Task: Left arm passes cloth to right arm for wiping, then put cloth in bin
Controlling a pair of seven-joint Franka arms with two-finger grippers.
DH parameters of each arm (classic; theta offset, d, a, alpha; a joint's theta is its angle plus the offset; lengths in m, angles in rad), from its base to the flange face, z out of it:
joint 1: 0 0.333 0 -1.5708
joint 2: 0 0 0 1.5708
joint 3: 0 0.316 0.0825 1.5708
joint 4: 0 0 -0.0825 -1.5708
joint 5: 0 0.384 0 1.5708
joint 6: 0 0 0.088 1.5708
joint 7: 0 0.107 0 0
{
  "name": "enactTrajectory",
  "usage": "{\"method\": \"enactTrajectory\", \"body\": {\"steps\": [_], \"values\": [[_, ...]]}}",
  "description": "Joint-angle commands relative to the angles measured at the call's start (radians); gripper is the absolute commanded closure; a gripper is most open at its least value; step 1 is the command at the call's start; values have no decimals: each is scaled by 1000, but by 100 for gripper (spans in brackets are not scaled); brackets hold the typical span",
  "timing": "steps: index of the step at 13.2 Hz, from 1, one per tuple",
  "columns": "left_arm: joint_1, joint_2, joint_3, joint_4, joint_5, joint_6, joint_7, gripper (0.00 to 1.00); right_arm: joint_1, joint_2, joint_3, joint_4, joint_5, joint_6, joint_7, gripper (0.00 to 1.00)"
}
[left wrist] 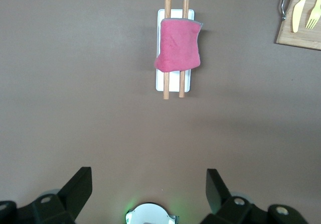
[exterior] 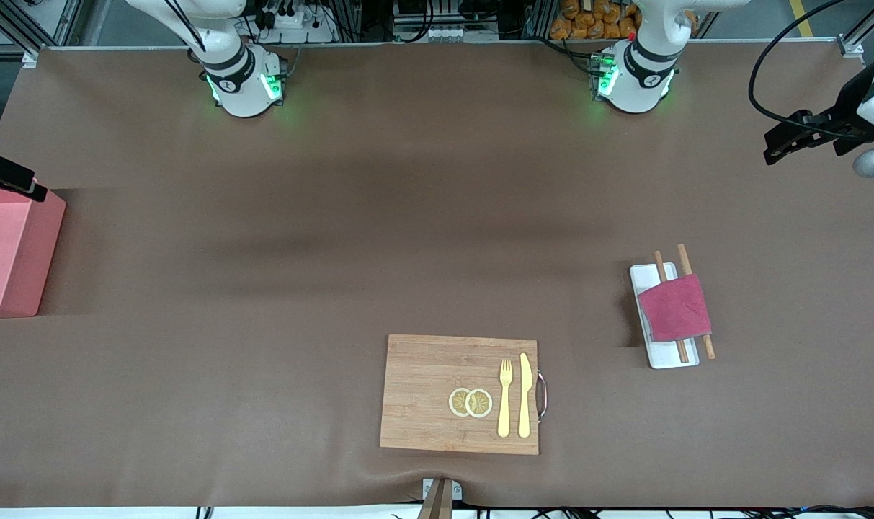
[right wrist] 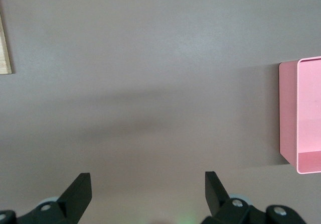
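Observation:
The dark pinkish-red cloth [exterior: 674,308] lies draped over two wooden sticks [exterior: 685,263] on a small white tray [exterior: 663,358], toward the left arm's end of the table. In the left wrist view the cloth [left wrist: 178,45] is well clear of my left gripper [left wrist: 148,186], which is open and empty. In the front view the left gripper [exterior: 782,144] hangs high at the table's end. My right gripper [right wrist: 148,186] is open and empty, and sits over the pink bin's [exterior: 8,252] edge in the front view [exterior: 26,186]. The bin [right wrist: 308,113] looks empty.
A wooden cutting board [exterior: 458,393] lies near the table's front edge, holding two lemon slices [exterior: 470,402], a yellow fork [exterior: 505,407] and a yellow knife [exterior: 524,396]. The board's corner also shows in the left wrist view [left wrist: 301,30]. The table is covered in brown cloth.

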Motion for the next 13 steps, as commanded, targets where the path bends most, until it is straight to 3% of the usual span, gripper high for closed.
{"method": "enactTrajectory", "body": {"steps": [1,4,6,9,13], "values": [[-1,-18,1,-13,12,11,-10,0,1,2,3,5,1,-4,0,0],[11,-4,1,2,11,12,-2,0,1,2,3,5,1,-4,0,0],[13,60,4,7,8,17,9,0,1,4,3,5,1,-4,0,0],[8,166,1,-22,-12,137,-17,0,1,5,3,5,1,-4,-1,0],[28,181,-1,-270,-12,497,-18,0,16,7,3,5,-3,-4,-1,0]]}}
